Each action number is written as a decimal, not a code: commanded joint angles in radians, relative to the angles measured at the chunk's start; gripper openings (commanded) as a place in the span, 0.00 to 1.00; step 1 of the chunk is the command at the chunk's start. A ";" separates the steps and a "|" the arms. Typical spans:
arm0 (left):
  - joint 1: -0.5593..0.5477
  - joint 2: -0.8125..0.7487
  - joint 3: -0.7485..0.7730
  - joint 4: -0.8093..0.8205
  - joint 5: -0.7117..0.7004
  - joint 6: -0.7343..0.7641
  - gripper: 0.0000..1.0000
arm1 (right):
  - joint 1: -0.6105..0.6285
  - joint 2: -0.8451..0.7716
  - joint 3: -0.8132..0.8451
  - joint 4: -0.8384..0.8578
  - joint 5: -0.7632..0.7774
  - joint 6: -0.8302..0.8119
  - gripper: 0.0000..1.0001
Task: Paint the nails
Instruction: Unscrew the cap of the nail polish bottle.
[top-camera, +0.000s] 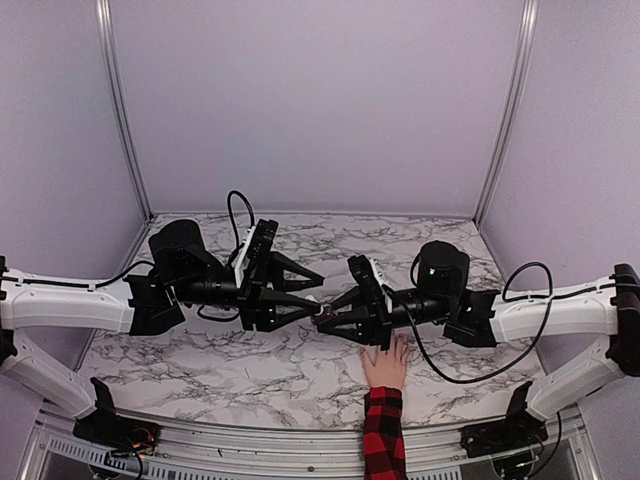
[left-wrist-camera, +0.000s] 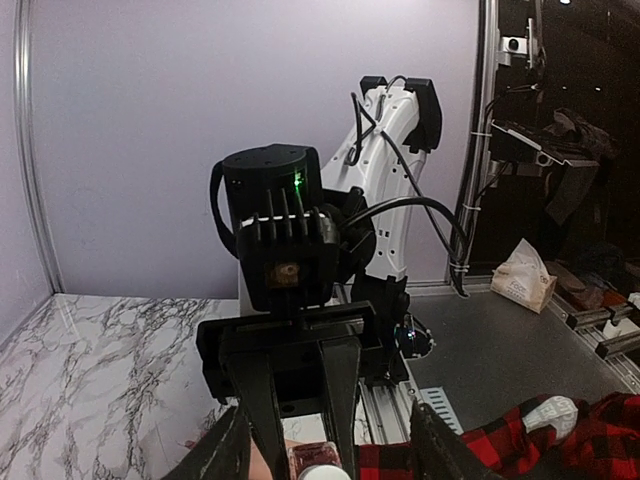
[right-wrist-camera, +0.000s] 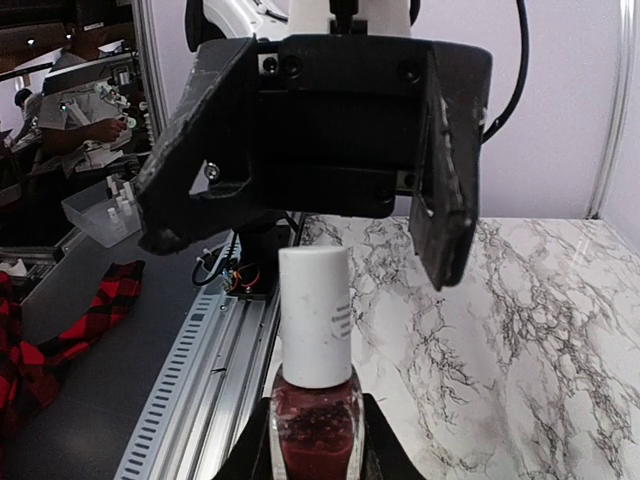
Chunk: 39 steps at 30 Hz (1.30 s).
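My right gripper (top-camera: 326, 320) is shut on a small nail-polish bottle (right-wrist-camera: 314, 425) of dark red polish with a white cap (right-wrist-camera: 314, 315), held sideways by its glass body. My left gripper (top-camera: 318, 292) faces it from the left, open, with its fingers (right-wrist-camera: 445, 200) spread wide on either side of the cap and not touching it. A pale hand (top-camera: 386, 366) with a red-and-black plaid sleeve (top-camera: 383, 435) lies flat on the marble table (top-camera: 200, 365), just below the right gripper. The fingertips lie under the gripper, so the nails are hidden.
Black cables (top-camera: 470, 375) loop from the right arm beside the hand. A metal rail (right-wrist-camera: 190, 390) runs along the table's near edge. Lilac walls close in the back and sides. In the left wrist view the sleeve (left-wrist-camera: 500, 445) lies close to my fingers.
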<state>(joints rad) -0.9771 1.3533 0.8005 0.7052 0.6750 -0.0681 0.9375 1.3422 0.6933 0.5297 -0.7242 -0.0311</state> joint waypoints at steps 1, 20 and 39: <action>-0.011 -0.036 0.004 -0.005 0.097 0.063 0.54 | -0.005 -0.020 0.054 0.048 -0.137 -0.005 0.00; -0.031 -0.033 0.006 -0.004 0.137 0.126 0.37 | -0.005 -0.006 0.071 0.086 -0.222 0.025 0.00; -0.032 -0.018 0.014 0.024 -0.139 -0.006 0.06 | -0.005 -0.012 0.058 0.104 -0.034 0.091 0.00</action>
<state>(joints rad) -1.0031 1.3384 0.8005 0.7101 0.6678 -0.0135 0.9272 1.3422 0.7216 0.5976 -0.8513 0.0486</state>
